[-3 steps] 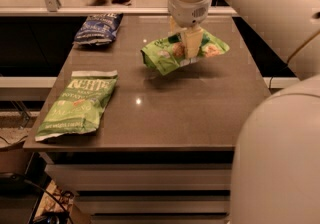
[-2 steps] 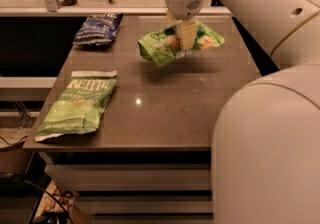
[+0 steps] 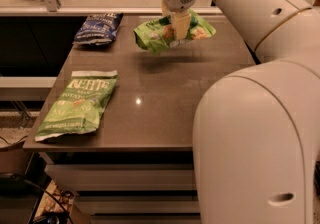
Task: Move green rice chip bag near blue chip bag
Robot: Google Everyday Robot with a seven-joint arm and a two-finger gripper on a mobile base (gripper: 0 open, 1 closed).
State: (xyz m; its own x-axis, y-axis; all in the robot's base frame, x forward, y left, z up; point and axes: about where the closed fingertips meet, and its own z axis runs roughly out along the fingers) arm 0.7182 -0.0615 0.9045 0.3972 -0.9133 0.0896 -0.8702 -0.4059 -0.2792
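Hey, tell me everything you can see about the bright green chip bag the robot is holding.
The green rice chip bag is bright lime-green, puffy and glossy, printed with pale orange chips. The pincer, over the far side of the brown table, is shut on its middle from above, holding it crosswise. It hangs clear of the tabletop, casting a shadow below. Nothing else touches it; the blue chip bag lies apart to its left.

1. The grey-brown desk (image 3: 165,103) is smooth and semi-glossy, showing a light glint.
2. The lime-green rice chip bag (image 3: 155,35) looks like crinkled, faintly glossy plastic film.
3. The cream, matt plastic tool (image 3: 179,27), above the desk's far side, pinches it.
4. The dark navy-blue chip bag (image 3: 97,29) is glossy film.
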